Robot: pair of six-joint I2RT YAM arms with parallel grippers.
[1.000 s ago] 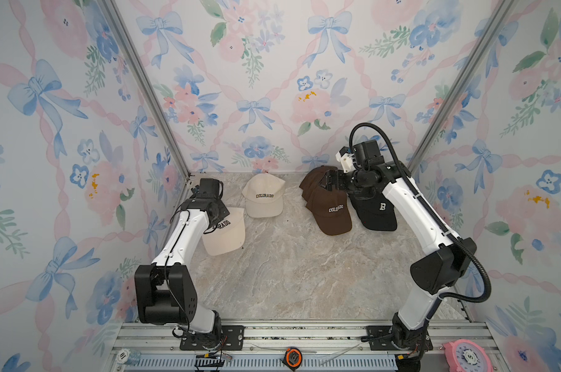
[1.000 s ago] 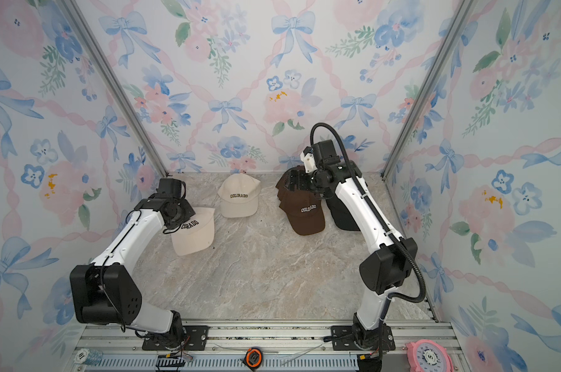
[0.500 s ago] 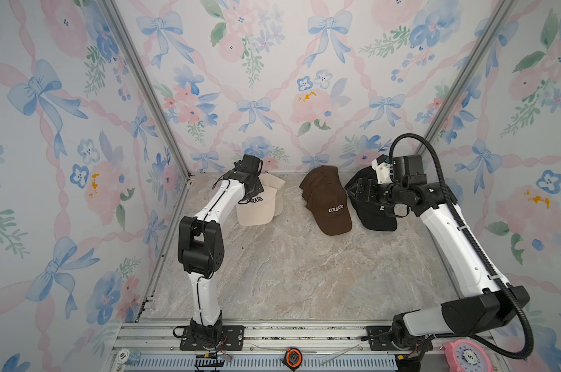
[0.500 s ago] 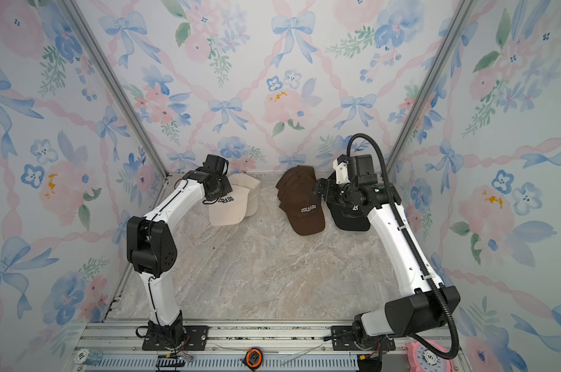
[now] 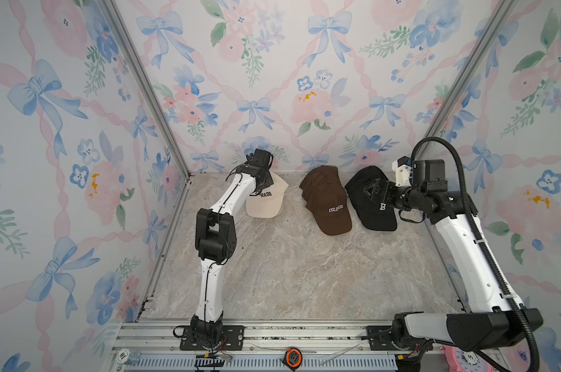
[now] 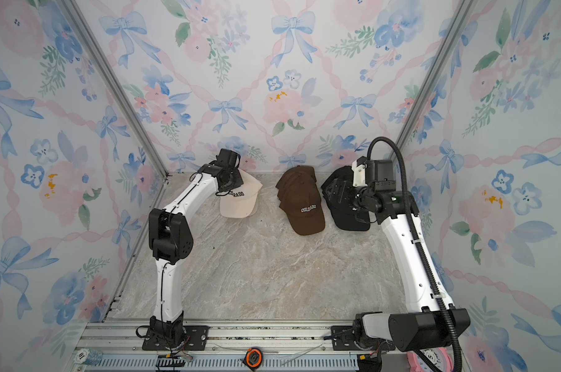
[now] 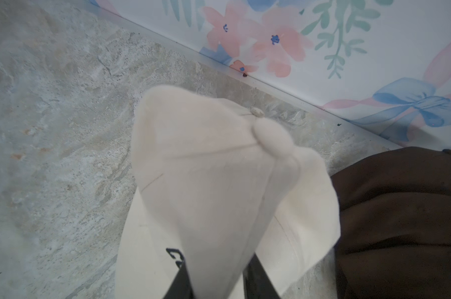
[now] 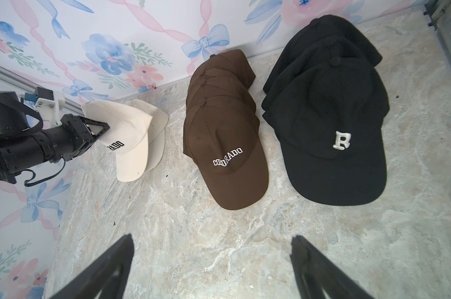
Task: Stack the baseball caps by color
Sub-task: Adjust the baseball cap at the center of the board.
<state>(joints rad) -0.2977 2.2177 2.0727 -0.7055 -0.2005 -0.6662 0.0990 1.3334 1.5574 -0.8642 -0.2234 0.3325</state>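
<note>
In both top views, my left gripper [image 5: 266, 185] sits at the far left of the tabletop [image 5: 304, 273], at the crown of the upper cream cap [image 5: 267, 201], which lies on a second cream cap [image 6: 255, 206]. The brown caps [image 5: 329, 201] form an overlapping stack at the far middle, and the black caps [image 5: 374, 203] form another just to their right. My right gripper [image 5: 370, 191] hovers over the black stack, its jaws spread and holding nothing.

In the left wrist view, my fingers [image 7: 179, 281] flank a pinched ridge of the upper cream cap [image 7: 206, 181]; whether they clamp the fabric or have let go I cannot tell. The brown caps [image 7: 400, 220] lie just beside it.

In the right wrist view, my right fingers [image 8: 108, 269] stand wide apart above bare tabletop [image 8: 206, 233]. Beyond them lie the three stacks: the upper cream cap [image 8: 127, 139] over the second cream cap [image 8: 157, 137], the brown caps [image 8: 224, 139], the black caps [image 8: 327, 124]. The left gripper [image 8: 104, 128] meets the upper cream cap's crown.
</note>
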